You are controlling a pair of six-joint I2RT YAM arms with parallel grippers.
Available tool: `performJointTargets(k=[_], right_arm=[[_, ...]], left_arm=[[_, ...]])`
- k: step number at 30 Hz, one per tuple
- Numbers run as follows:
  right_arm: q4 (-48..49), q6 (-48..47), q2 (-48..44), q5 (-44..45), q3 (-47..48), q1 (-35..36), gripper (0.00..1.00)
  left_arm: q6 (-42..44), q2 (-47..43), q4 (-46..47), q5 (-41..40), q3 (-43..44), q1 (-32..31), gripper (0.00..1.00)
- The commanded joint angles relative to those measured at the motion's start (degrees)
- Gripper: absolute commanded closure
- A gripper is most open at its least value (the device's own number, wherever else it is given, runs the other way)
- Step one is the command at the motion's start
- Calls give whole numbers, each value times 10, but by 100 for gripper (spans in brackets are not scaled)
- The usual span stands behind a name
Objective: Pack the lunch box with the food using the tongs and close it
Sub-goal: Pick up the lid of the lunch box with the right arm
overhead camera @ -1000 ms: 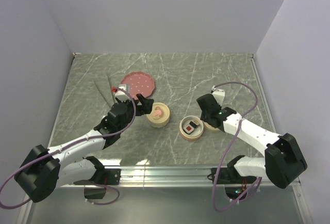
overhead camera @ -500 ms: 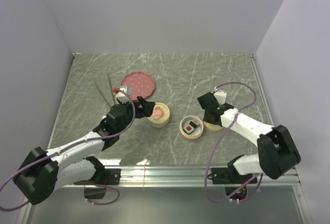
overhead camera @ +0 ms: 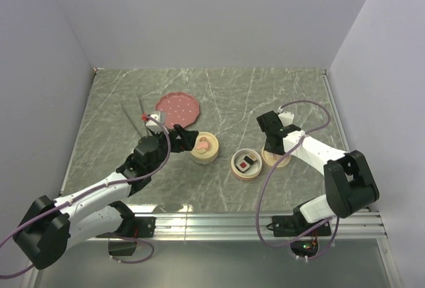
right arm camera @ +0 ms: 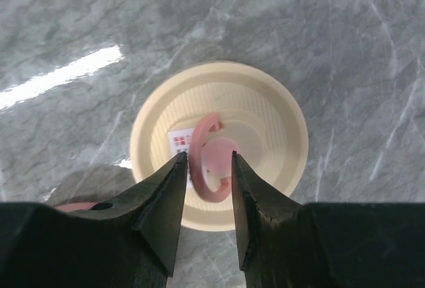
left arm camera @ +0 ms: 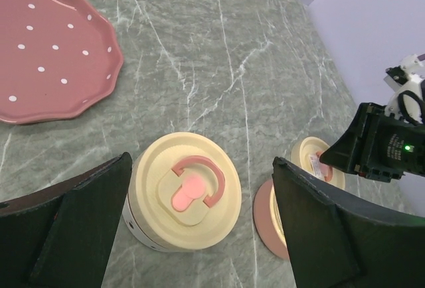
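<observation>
Food [overhead camera: 246,164] in lunch box [overhead camera: 234,167], overhead view only

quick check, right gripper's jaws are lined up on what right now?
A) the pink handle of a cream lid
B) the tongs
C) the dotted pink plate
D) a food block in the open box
A: in the right wrist view the right gripper has a jaw on either side of the pink handle on the cream lid; whether they already pinch it cannot be told.

Lab test booth, plain white walls [overhead camera: 199,16], marbled tabletop [overhead camera: 219,95]
</observation>
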Motion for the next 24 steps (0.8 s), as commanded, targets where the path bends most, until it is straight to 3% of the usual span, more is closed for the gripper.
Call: performJointTargets(k=[1, 5, 11, 17, 24], right_arm=[[-19, -5, 19, 13, 21, -17, 60], [-6, -18, 29, -14, 7, -27, 67], [1, -19, 2, -8, -2, -27, 100], [-18, -24, -40, 14, 9, -23, 100], [-50, -35, -175, 12, 29, -1, 100]], left_arm=[[5, -26, 9, 3, -7, -2, 7], [4, -45, 7, -1, -14, -2, 6], [4, -43, 9, 2, -13, -2, 6], [8, -27, 11, -2, -11, -2, 6], [11, -8, 31, 18, -13, -3, 7]])
